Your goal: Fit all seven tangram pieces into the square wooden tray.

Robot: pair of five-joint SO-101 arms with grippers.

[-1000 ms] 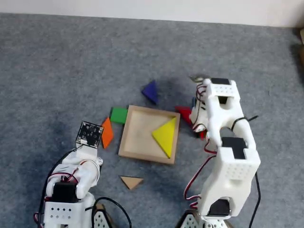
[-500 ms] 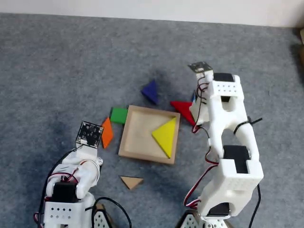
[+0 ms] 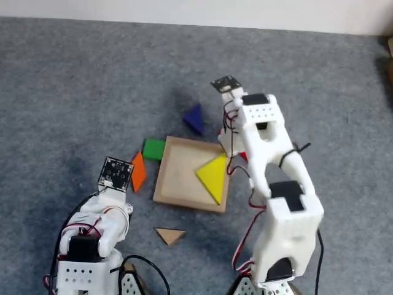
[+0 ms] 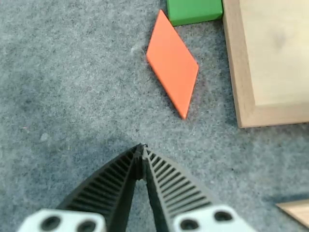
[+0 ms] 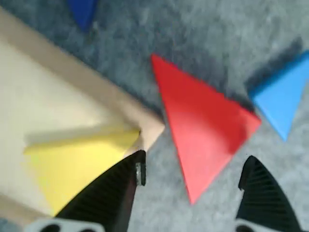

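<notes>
On the grey carpet (image 3: 73,80) sits the square wooden tray (image 3: 164,184), with a yellow triangle (image 3: 214,175) lying inside it. A red triangle (image 5: 203,128) lies just beside the tray's corner. The right gripper (image 5: 193,168) hangs over it with its two fingers wide apart. The left gripper (image 4: 141,159) has its fingers pressed together and holds nothing, near an orange piece (image 4: 172,82) and a green square (image 4: 193,10). Since a second ago the right arm (image 3: 276,166) has swung over toward the tray. The left arm (image 3: 92,233) has stayed put.

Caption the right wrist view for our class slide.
Open right gripper above red triangle, beside tray holding yellow triangle.
</notes>
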